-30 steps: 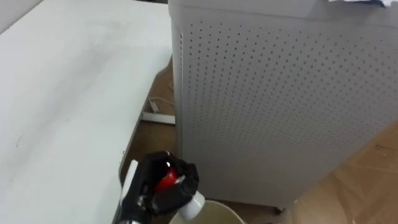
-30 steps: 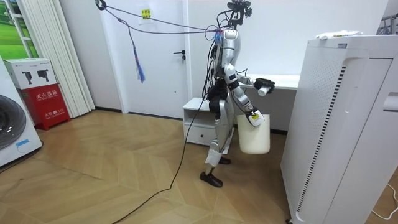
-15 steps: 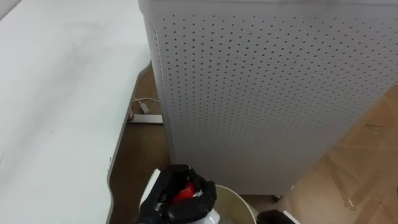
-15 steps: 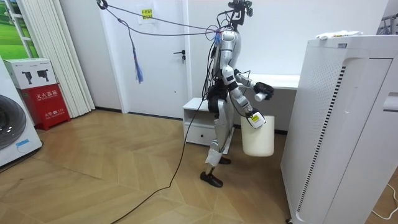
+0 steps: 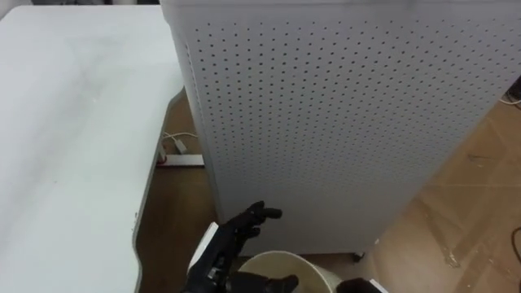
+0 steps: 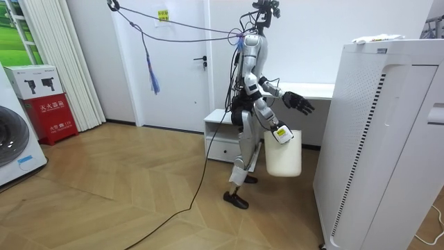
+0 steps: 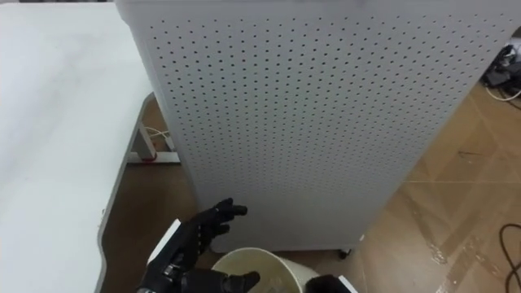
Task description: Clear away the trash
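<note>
Hovering over one bucket (image 5: 316,277), left hand (image 5: 226,251) spread, right hand (image 6: 281,133) gripping it, one cabinet (image 5: 342,122).

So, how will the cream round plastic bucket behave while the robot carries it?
The cream round plastic bucket is probably light: it hangs from the right hand alone. Held at one side of its rim, it may swing or tilt. Its walls look stiff, not sagging.

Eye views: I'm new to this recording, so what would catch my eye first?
The tall white perforated cabinet dominates, right in front of the robot, with a white table on its left. Low down, the left hand holds its fingers open just above the rim of a white bucket.
</note>
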Available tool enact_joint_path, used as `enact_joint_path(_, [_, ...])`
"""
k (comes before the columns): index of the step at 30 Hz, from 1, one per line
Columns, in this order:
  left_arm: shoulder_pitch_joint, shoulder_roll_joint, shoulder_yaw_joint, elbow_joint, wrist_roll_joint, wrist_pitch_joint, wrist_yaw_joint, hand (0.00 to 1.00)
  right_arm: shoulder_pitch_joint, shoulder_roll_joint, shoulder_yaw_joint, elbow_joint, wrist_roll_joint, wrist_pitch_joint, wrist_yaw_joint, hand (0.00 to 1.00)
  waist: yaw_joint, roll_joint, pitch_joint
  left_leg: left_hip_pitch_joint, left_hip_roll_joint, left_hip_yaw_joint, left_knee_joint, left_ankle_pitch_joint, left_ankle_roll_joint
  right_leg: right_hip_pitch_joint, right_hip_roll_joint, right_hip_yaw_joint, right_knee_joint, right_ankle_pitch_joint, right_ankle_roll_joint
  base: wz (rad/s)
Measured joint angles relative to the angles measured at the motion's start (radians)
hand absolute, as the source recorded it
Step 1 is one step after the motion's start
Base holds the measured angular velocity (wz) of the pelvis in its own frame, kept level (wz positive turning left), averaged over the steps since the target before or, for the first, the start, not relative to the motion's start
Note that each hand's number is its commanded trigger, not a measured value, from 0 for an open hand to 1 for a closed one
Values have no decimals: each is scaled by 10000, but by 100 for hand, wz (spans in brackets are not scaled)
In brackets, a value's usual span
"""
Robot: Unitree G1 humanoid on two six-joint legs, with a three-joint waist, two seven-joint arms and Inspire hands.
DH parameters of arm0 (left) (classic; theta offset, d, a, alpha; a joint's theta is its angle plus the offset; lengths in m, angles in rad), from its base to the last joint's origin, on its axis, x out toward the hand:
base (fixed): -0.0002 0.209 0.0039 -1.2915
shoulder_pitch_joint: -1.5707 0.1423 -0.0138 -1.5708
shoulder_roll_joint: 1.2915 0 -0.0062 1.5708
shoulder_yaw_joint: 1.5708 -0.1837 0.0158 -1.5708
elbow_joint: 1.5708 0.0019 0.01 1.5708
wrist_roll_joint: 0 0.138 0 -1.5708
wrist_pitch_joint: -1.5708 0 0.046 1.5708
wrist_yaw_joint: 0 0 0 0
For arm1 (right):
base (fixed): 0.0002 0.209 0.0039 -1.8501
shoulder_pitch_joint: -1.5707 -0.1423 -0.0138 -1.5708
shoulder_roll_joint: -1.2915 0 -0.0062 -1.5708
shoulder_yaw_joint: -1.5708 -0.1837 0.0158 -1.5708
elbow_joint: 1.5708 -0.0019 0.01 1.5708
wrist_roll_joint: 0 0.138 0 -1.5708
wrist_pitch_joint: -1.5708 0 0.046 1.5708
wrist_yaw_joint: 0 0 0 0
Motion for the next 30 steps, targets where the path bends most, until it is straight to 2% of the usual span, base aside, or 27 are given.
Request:
enact_joint_path(6, [52,68,-51,-559,325,-9,-11,0,174,-16,-21,-6,-1,-12,1,100,-44,138,-92,235,-16,12,-65,6,7,181,-3,56,17,5,-8,-1])
enact_joint_path(8, [109,69,-47,-832,648,-10,158,0,307,-12,-25,-78,3,-13,-3,100,-54,147,-97,468,-21,37,-115,5,7,373,-1,96,5,4,-7,-6])
enact_joint_path(10, [254,125,16,-1276,1341,-31,403,0,334,-18,-29,-84,2,-27,-8,100,-87,142,-97,770,-26,149,-256,6,6,562,7,209,-34,4,-6,-16])
enact_joint_path(11, [353,155,127,-1490,2054,-64,573,0,389,-4,-87,-99,2,-36,-7,100,-118,157,-110,1001,-27,233,-338,4,4,731,7,255,-75,4,-4,-15])
enact_joint_path(14, [460,305,279,-2402,3300,-70,1034,0,970,30,-474,-828,-23,-73,-173,100,-280,182,-164,1264,-60,263,-471,2,2,969,1,257,-183,-1,6,-6])
enact_joint_path(15, [477,399,320,-2899,3713,-102,1286,0,1119,54,-561,-921,-31,-204,-248,100,-371,181,-191,1294,-123,265,-481,4,2,991,0,264,-186,-3,9,-3])
enact_joint_path(17, [478,460,388,-3304,4226,-255,1667,0,1264,63,-620,-921,-35,-217,-302,100,-516,196,-225,1475,-148,325,-541,4,4,1028,-10,373,-170,-19,34,-14])
enact_joint_path(19, [431,406,459,-3386,4697,-397,1983,0,1417,80,-687,-920,-13,-222,-338,100,-526,205,-241,1776,-97,537,-674,-7,12,1170,-14,489,-170,-22,41,-29])
enact_joint_path(22, [343,360,627,-3411,5116,-420,2437,0,1492,85,-689,-919,3,-222,-365,100,-511,203,-240,2143,24,1039,-684,-145,-30,1207,4,455,-31,-10,28,-51])
enact_joint_path(24, [311,374,878,-3560,5874,-491,2898,0,1502,110,-685,-837,4,-222,-359,100,-476,196,-231,2364,173,1449,-608,-311,-75,1130,38,389,182,11,-9,-57])
enact_joint_path(27, [110,371,1156,-3786,6837,-736,3534,0,1589,214,-685,-587,-1,-221,-345,100,-482,136,-206,2559,339,1825,-603,-448,-132,1149,125,326,169,67,-91,-43])
enact_joint_path(30, [-7,330,1311,-4309,7229,-780,4022,0,1762,202,-686,-435,-6,-215,-337,100,-474,107,-198,2708,400,2054,-631,-480,-173,1138,143,151,133,103,-141,-27])
